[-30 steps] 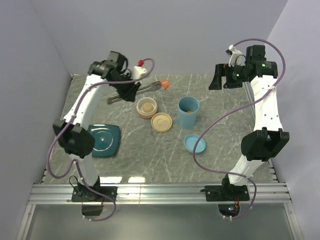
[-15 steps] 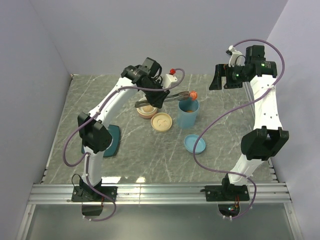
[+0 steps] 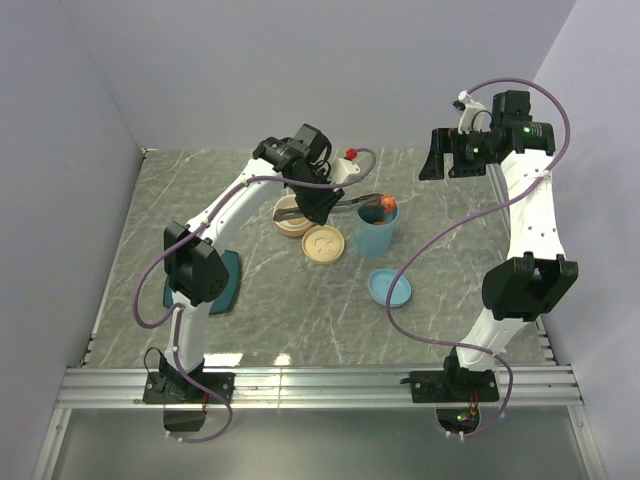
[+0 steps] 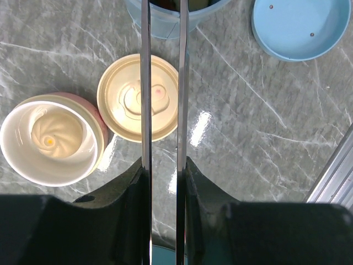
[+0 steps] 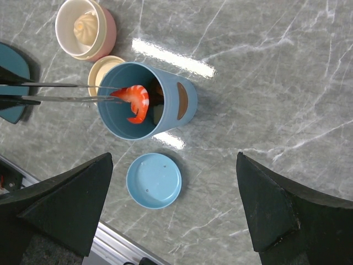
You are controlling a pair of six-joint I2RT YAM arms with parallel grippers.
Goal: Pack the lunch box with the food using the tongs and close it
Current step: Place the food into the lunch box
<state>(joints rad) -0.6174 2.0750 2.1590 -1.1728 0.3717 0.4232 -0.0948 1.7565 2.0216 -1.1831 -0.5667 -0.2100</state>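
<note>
The table (image 3: 300, 310) carries a teal plate (image 3: 229, 283), half hidden under the left arm. The right gripper (image 3: 440, 158) hangs raised at the far right, spread wide and empty. The left gripper (image 4: 164, 165) is clenched on the tongs (image 4: 145, 83). A blue cup (image 5: 185, 102) stands mid-table, its blue lid (image 5: 154, 180) lying near it. Beside them sit a pink bowl (image 5: 106, 28) and a beige lid (image 4: 121, 99). The tong tips pinch a shrimp (image 5: 135, 102) at the cup's mouth. A pale ball (image 4: 52, 137) lies in the bowl.

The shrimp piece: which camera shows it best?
The right wrist view: the shrimp hangs large and clear from the tips of the tongs, over the mouth of the blue cup. The top view shows only a small orange speck there. The left wrist view shows just the tongs' arms; the shrimp is out of frame.
</note>
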